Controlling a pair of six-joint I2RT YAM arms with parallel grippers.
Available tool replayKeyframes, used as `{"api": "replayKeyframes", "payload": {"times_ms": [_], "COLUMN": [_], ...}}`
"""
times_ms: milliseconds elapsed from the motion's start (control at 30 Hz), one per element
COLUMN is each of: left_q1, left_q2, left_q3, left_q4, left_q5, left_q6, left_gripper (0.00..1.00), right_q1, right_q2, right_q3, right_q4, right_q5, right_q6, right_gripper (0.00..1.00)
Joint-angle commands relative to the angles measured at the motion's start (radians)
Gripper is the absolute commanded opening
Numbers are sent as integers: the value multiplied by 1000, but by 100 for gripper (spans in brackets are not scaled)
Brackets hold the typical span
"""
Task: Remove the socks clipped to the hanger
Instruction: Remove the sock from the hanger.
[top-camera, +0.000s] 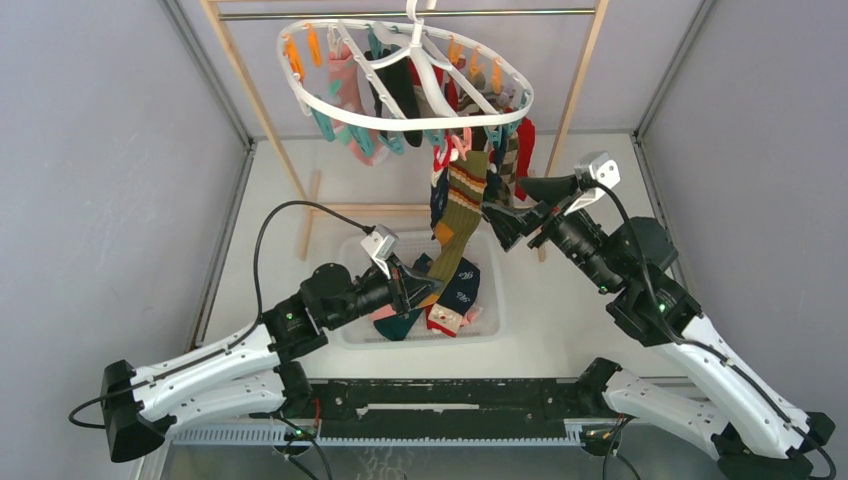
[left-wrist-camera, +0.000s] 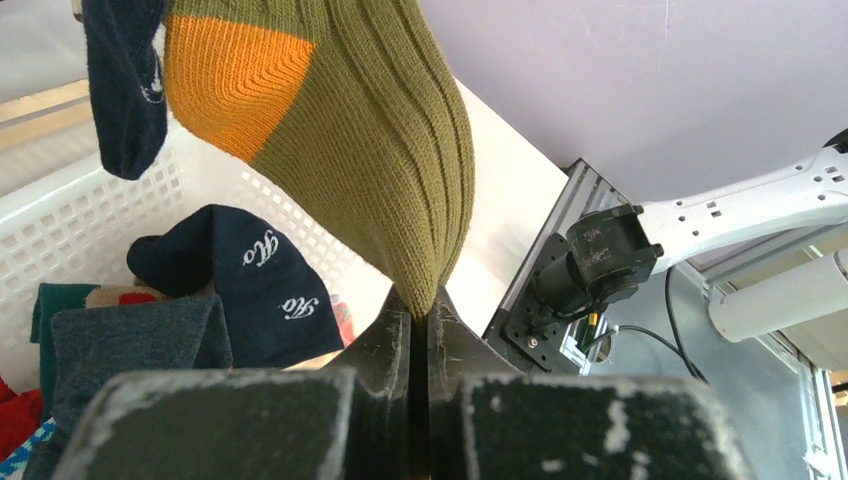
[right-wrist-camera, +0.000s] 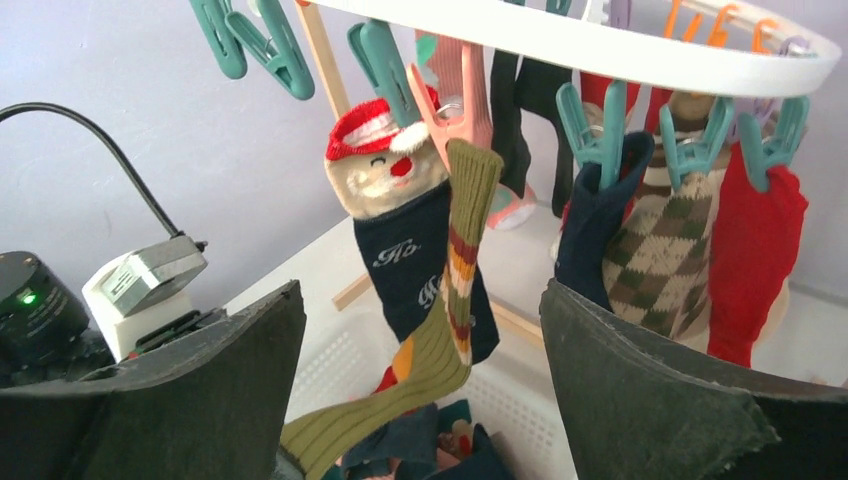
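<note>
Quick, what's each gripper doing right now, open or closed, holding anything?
Left gripper: closed on the toe of the olive ribbed sock.
Right gripper: open, holding nothing.

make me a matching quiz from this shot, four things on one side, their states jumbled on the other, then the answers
Things
1. olive ribbed sock with orange heel
2. right gripper
3. white plastic mesh basket
4. plain red sock

States
A. holds loose socks
B. jaws wide open, holding nothing
C. hangs from a teal clip on the white oval hanger
D. toe pinched in the shut left gripper

Pairs: 1-D, 2-B, 3-A, 4-C
</note>
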Motion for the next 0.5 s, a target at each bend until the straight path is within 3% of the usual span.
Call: {"api": "replayKeyframes", "payload": {"times_ms": [0, 467], "left_q1": [-3, -3], "left_q2": [-20, -36], "left_q3": [74, 70], "left_q4": [10, -11], "left_q5": [-1, -15], "left_q6": [19, 15], "left_gripper": [1, 1], "right_q1": [-27, -42], "right_q2": [37, 167], "right_q3": [40, 91], "right_q4": [134, 330], "right_q5": [-35, -57], "right_q6": [-49, -106], "right_gripper": [91, 87]}}
